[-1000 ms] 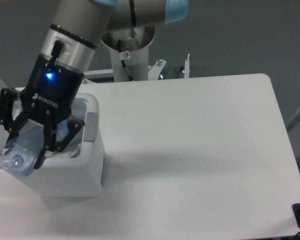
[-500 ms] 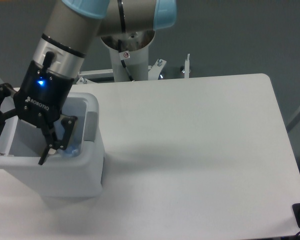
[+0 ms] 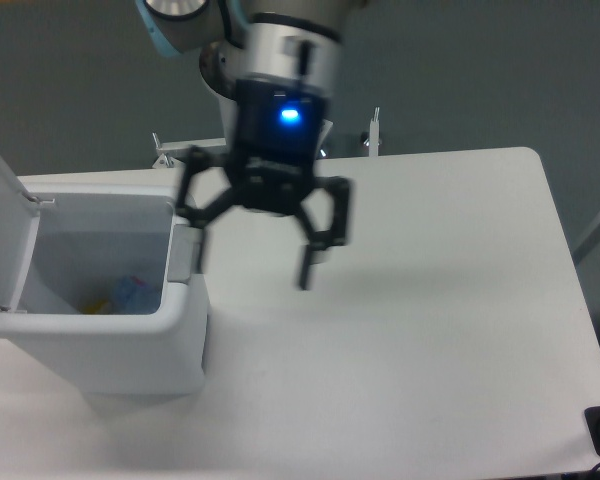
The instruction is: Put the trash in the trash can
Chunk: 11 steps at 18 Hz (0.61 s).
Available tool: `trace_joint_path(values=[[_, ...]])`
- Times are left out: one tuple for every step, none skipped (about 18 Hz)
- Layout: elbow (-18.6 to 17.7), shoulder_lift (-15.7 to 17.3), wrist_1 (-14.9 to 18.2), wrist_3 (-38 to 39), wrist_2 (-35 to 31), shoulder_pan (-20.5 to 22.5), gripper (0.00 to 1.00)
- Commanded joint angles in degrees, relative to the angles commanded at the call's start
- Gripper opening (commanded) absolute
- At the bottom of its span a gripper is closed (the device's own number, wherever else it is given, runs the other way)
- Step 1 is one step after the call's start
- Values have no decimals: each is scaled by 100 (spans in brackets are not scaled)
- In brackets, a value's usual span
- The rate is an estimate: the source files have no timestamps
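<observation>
1. At the far left the trash can [image 3: 100, 350] stands on the table [image 3: 430, 330]: a boxy white plastic bin with smooth walls and a rounded rim, and a grey panel [image 3: 182, 252] on the side that faces the arm. Its white flip lid [image 3: 5, 235] is tipped up and back at the left edge.
2. Inside the bin, low against the bottom, lies the trash [image 3: 128, 293]: a crumpled clear shape with blue and some yellow-orange showing. Which piece it is cannot be told.
3. To the right of the bin the gripper [image 3: 250, 275] hangs above the matte white tabletop, motion-blurred, strongly tilted. Its black fingers [image 3: 306, 262] are spread wide apart and carry nothing. A blue light glows on its dark body.
</observation>
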<state>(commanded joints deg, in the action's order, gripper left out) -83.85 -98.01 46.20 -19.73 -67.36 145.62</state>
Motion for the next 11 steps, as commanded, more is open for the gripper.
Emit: trace_joint_path(values=[[-17, 36, 185, -318, -414, 36, 100], [-44, 53, 361, -687, -854, 80, 100], [-96, 132, 650, -1308, -1528, 97, 100], [-105, 176, 871, -1828, -1944, 115, 100], [-105, 229, 1055, -2346, -2226, 124, 100], [-105, 290, 1240, -2734, -2377, 159, 100], [-114, 378, 1486, -3017, -2396, 272, 100], [-114, 448, 1601, -3080, -2396, 395, 100], [-114, 510, 1663, -3081, -2379, 536, 100], [-97, 537, 1699, -3107, -2344, 668, 100], [-18, 537, 1699, -3116, -2326, 799, 100]])
